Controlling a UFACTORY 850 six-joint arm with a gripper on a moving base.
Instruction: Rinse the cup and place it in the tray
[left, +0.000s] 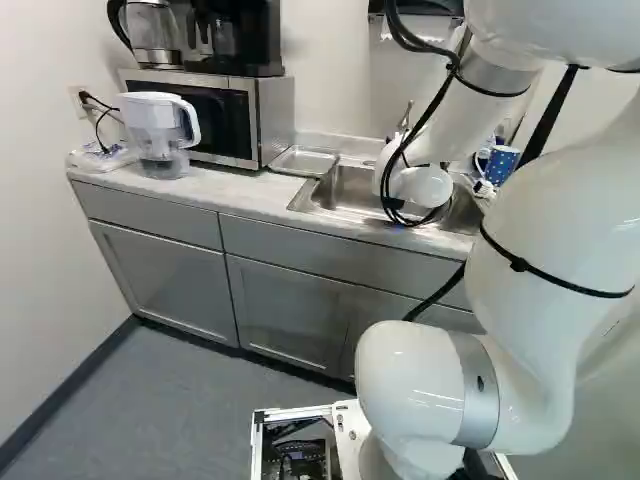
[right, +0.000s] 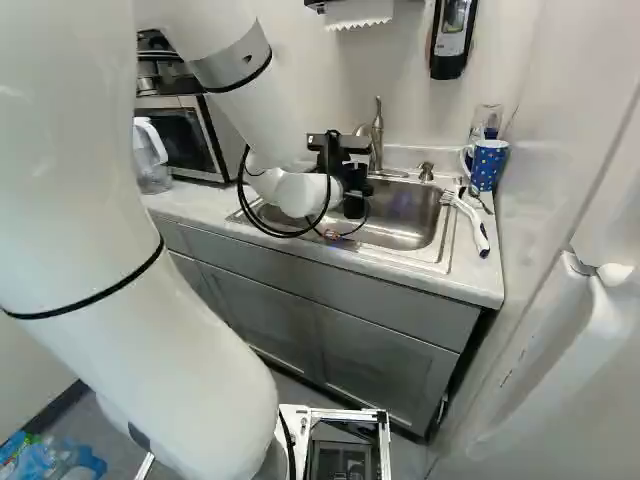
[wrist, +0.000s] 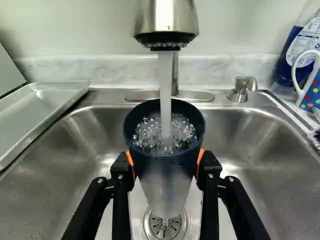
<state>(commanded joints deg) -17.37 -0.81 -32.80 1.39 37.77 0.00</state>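
In the right base view my gripper (right: 355, 178) hangs over the sink, partly hidden by the wrist. The wrist view has the gripper (wrist: 166, 167) shut on a dark blue cup (wrist: 165, 159), an orange pad at either side. The cup is upright, its mouth under the faucet (wrist: 166, 20); water runs into it and bubbles inside. Its lower part looks pale, above the drain (wrist: 166, 226). The shallow metal tray (wrist: 45, 107) lies beside the sink, apart from the cup; in the left base view the tray (left: 305, 161) is near the microwave.
The sink (right: 415, 215) surrounds the space below the gripper. Beyond its far side from the tray are a faucet handle (wrist: 242, 89), a dotted mug (right: 487, 163), a bottle (wrist: 295, 55) and a brush (right: 472, 222). A water pitcher (left: 160, 130) and microwave (left: 225, 110) stand past the tray.
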